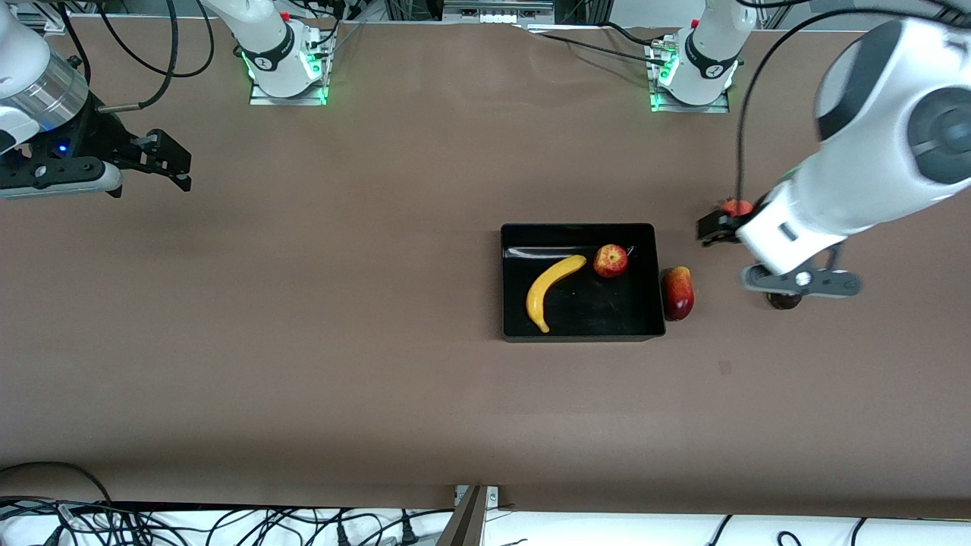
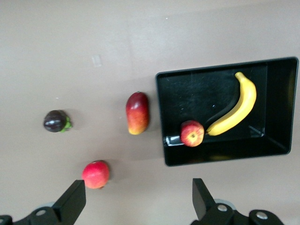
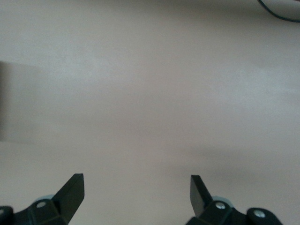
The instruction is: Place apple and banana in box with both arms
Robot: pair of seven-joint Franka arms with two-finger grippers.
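Observation:
The black box (image 1: pixel 578 226) sits mid-table. Inside it lie the yellow banana (image 1: pixel 550 290) and the red-yellow apple (image 1: pixel 611 260), close to each other; the left wrist view shows the same banana (image 2: pixel 236 110) and apple (image 2: pixel 192 133) within the box (image 2: pixel 225 157). My left gripper (image 1: pixel 714 227) hangs open and holds nothing, over the table beside the box toward the left arm's end, its fingers (image 2: pixel 72 199) spread wide. My right gripper (image 1: pixel 171 161) waits open over bare table at the right arm's end, nothing between its fingertips (image 3: pixel 72 190).
An elongated dark red-yellow fruit (image 1: pixel 677 293) lies against the box's outer wall. A round red fruit (image 2: pixel 95 174) and a dark purple fruit (image 2: pixel 56 121) lie on the table under the left arm.

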